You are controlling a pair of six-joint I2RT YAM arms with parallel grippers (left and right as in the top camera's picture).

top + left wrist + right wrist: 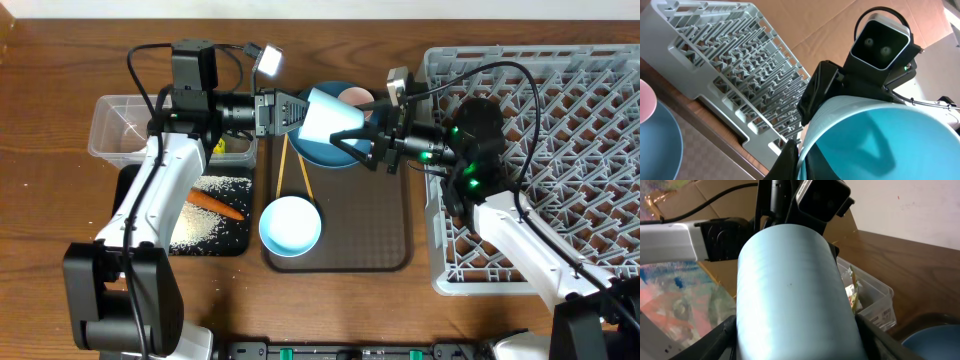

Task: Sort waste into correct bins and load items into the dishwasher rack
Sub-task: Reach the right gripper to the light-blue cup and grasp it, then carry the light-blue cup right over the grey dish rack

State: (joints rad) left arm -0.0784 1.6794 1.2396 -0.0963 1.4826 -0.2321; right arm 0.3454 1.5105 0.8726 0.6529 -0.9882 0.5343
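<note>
The small light-blue cup point(330, 120) hangs on its side above the blue plate point(322, 152), caught between both arms. My left gripper point(290, 112) is shut on its rim, one finger inside and one outside, as the left wrist view shows point(802, 150). My right gripper point(372, 138) comes from the rack side. Its fingers point(720, 335) lie against both sides of the cup's body point(790, 295). The pale pink cup point(355, 97) stands on the plate. The white-inside bowl point(290, 225) and the chopsticks point(296, 172) lie on the brown tray point(380, 220).
The grey dishwasher rack point(560, 150) fills the right side. The black tray point(232, 238) at the left holds rice and a carrot point(216, 205). Behind it the clear tub point(125, 125) holds a green-yellow wrapper point(854, 292).
</note>
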